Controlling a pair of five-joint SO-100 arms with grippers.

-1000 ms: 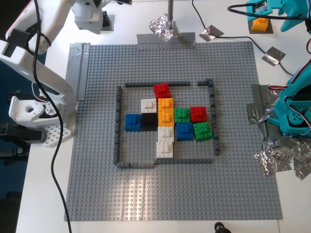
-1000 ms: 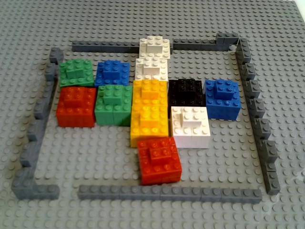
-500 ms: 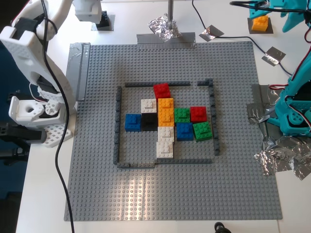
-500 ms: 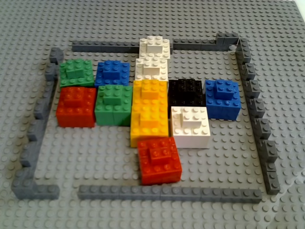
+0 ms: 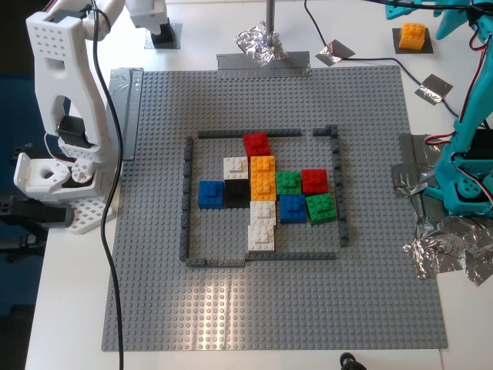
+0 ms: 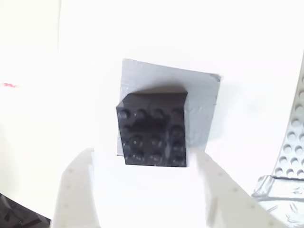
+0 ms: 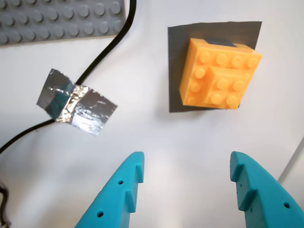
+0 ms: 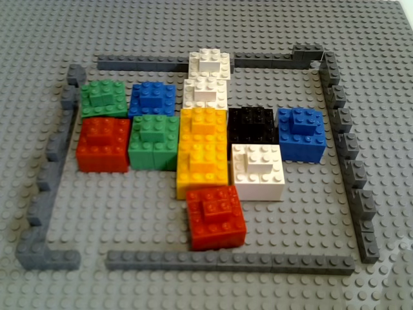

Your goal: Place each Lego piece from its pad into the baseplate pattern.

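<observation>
Both bricks are sitting on their pads, off the baseplate (image 5: 269, 208).
My second gripper (image 7: 185, 183) is hanging with jaws apart near the orange brick (image 7: 219, 74); my first gripper (image 6: 147, 190), jaws apart, is reaching the black brick (image 6: 153, 129) edge.

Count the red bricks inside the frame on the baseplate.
2. One red brick sits beside the orange bricks, near the frame; the other red brick adjoins a green brick.

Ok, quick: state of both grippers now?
My second gripper: open, empty, short of the orange brick.
My first gripper: open, empty, at the black brick.
</observation>
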